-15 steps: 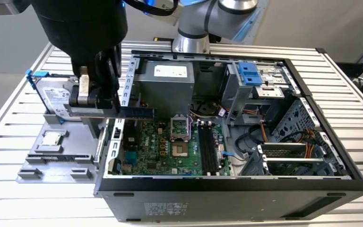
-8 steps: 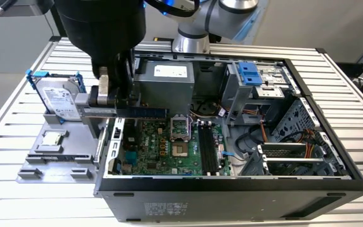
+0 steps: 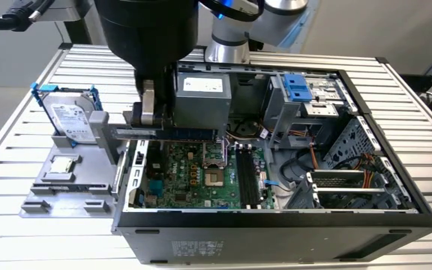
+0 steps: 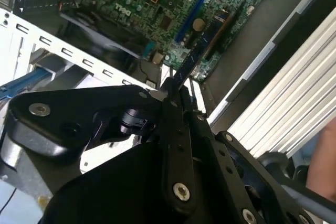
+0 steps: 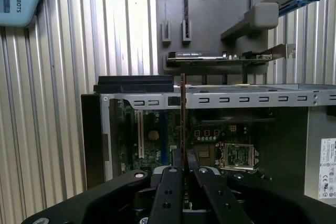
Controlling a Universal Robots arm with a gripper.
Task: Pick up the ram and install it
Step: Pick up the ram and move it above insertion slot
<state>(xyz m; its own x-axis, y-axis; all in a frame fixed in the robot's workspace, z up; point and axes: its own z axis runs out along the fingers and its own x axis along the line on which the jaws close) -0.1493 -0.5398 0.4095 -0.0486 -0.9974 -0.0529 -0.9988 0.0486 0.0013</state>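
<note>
My gripper [image 3: 150, 126] is shut on the ram [image 3: 186, 133], a long thin dark stick held level on its edge. It hangs above the open computer case [image 3: 276, 230], over the part of the green motherboard [image 3: 193, 180] at the exterior view's left. The motherboard's long black slots [image 3: 247, 179] lie lower and further to the exterior view's right, apart from the stick. In the second wrist view the ram [image 4: 205, 45] juts out from the gripper [image 4: 172, 94] over the board. In the first wrist view the ram [image 5: 182, 119] shows edge-on above the gripper [image 5: 182, 167].
A silver hard drive [image 3: 70, 115] in a blue frame stands on a grey fixture [image 3: 58, 185] beside the case, at the exterior view's left. Inside the case, a grey power supply [image 3: 201, 101] sits right behind the gripper, and drive cages [image 3: 306, 93] and cables fill the far side. The ribbed metal table [image 3: 418, 129] surrounds everything.
</note>
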